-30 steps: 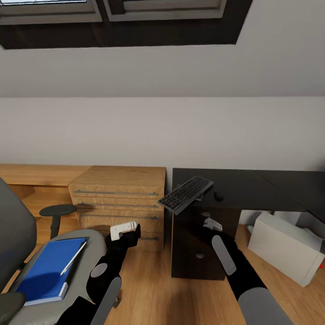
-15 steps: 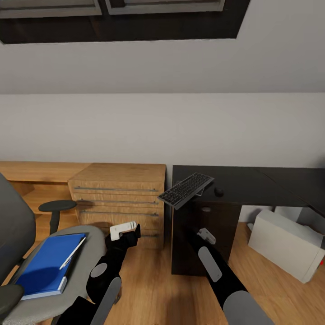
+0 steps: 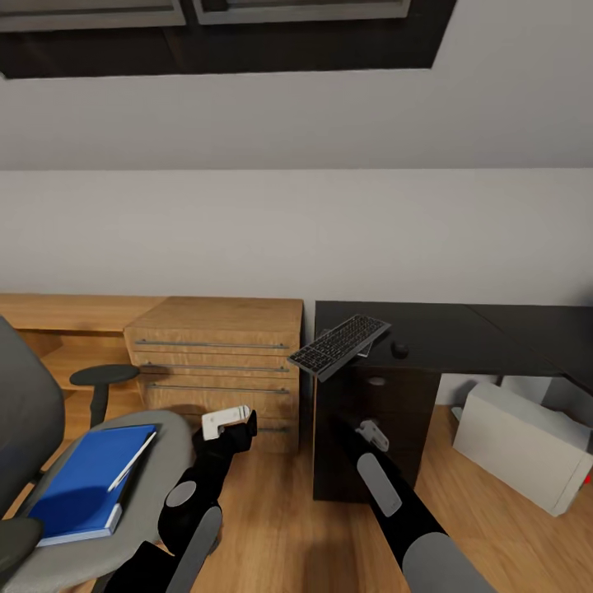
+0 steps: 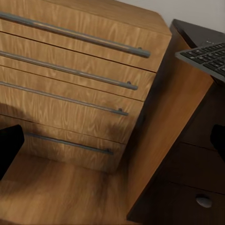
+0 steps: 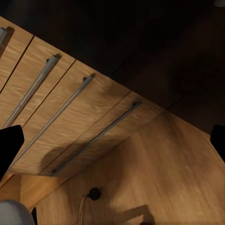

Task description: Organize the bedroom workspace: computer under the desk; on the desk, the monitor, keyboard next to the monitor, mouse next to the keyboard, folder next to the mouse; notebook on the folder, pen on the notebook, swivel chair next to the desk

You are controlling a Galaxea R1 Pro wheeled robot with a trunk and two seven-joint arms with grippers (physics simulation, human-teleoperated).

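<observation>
Pale wall (image 3: pixel 247 239), oak floor (image 3: pixel 280 527), light-wood drawer chest (image 3: pixel 216 354).

Keyboard (image 3: pixel 339 347) overhangs desk (image 3: pixel 461 333) left edge, mouse (image 3: pixel 399 350) right; folder (image 3: pixel 86 482) on swivel chair (image 3: pixel 49 461), far left.

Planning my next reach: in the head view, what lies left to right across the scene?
Swivel chair carrying the folder → left claw → wooden drawer chest → keyboard overhanging the desk edge → mouse → computer.
</observation>
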